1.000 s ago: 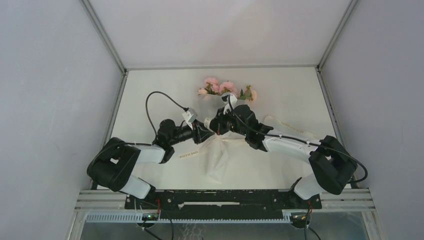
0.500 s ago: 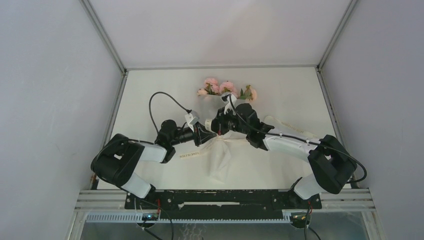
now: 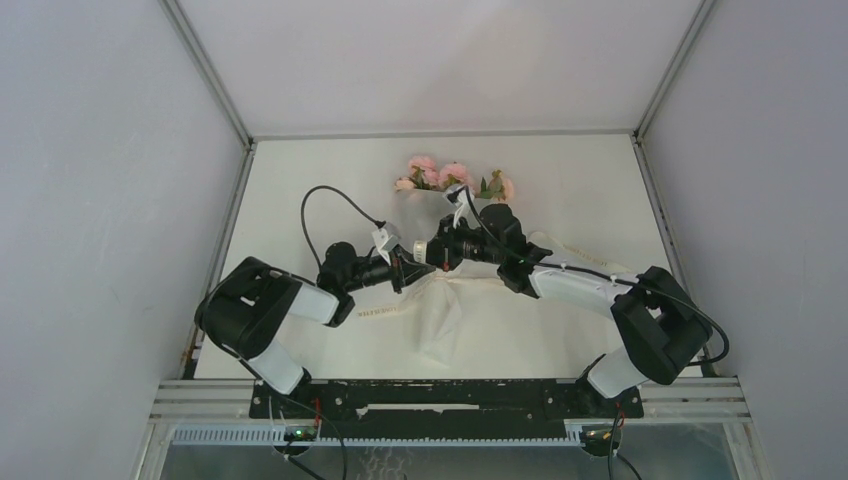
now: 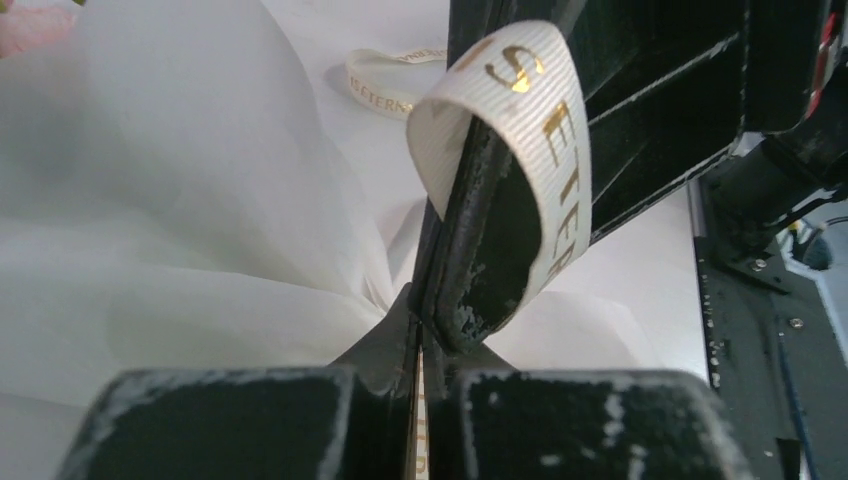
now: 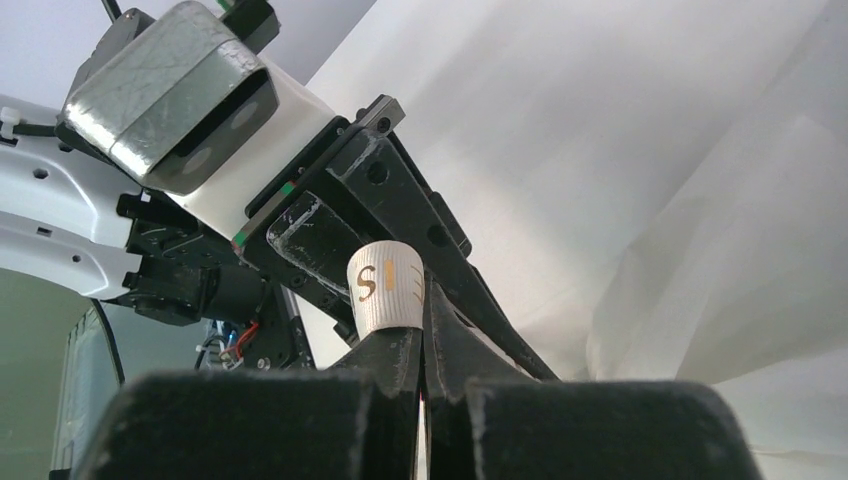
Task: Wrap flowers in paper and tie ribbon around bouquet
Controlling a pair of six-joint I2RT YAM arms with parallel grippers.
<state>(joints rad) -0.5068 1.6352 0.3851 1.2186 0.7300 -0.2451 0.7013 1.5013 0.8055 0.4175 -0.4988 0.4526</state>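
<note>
Right gripper: its jaws are pressing shut at the bottom centre of the right wrist view. A small loop of ribbon is bulging just above the tips, so it appears to be pinching the ribbon.
Left gripper: its jaws are standing all but together. A cream sliver of ribbon is showing in the slit between them, which looks like a grip on the ribbon.
Meeting point: both grippers are touching tip to tip at the centre of the top view, over the narrow waist of the paper.
Flowers: they are lying at the upper centre of the top view, with the paper cone fanning out toward the lower centre.
Ribbon tails: one is trailing right of centre across the table, and another is lying left of centre.
Step, as judged: the grippers are handing the ribbon over to form the tie.
Risk, slip: if one gripper lets go before the other is holding firmly, the loop could spring loose and the tie slacken.
Risk, drag: nothing is pinning the bunch, so a sideways pull could shift it or crumple the thin paper.
Risk, clash: the fingers are crowding each other and may jam.
Hidden: the grippers are covering the waist, so I cannot tell whether the ribbon is circling it or whether any knot exists. The stems are lying inside the paper. In the left wrist view the flowers are only a pink blur at the upper left.
</note>
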